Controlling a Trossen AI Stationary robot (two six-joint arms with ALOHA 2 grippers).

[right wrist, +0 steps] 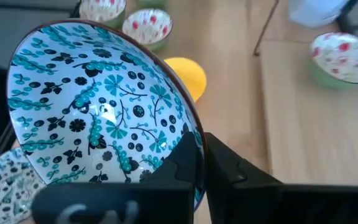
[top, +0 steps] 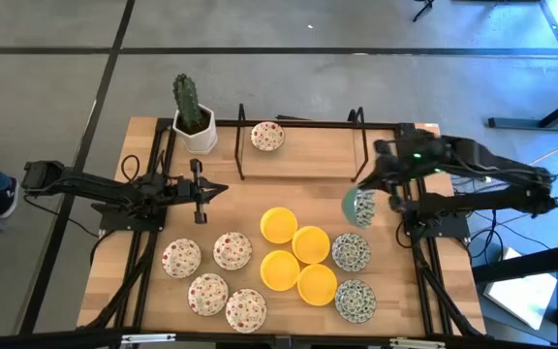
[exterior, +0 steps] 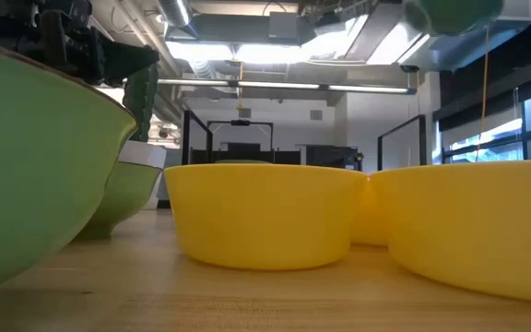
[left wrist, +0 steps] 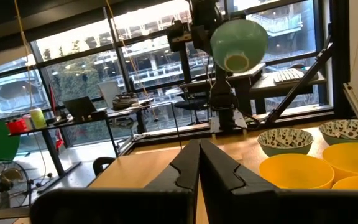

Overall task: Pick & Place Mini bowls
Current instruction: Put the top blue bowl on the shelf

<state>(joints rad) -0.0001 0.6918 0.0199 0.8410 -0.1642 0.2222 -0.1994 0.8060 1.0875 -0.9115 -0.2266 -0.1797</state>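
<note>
My right gripper [top: 368, 199] is shut on a green-patterned mini bowl [right wrist: 98, 106], held up over the table's right side; the bowl also shows in the high view [top: 358, 205] and, from its pale green outside, in the left wrist view [left wrist: 239, 42]. On the table below rest four yellow bowls [top: 296, 258], two green-grey patterned bowls [top: 352, 251] and several red-speckled bowls [top: 213, 274]. One red-speckled bowl [top: 267, 137] sits at the far side inside a black frame. My left gripper [top: 219, 190] is shut and empty over the table's left middle. My right gripper pinches the patterned bowl's rim [right wrist: 194, 140], one finger inside the bowl and one outside. The bowl is lifted clear of the table and tipped on edge, its patterned inside facing the wrist camera.
A white pot with a green cactus [top: 192, 116] stands at the far left corner. A black wire frame [top: 303, 145] stands along the far side. Bare wood lies between the frame and the bowls.
</note>
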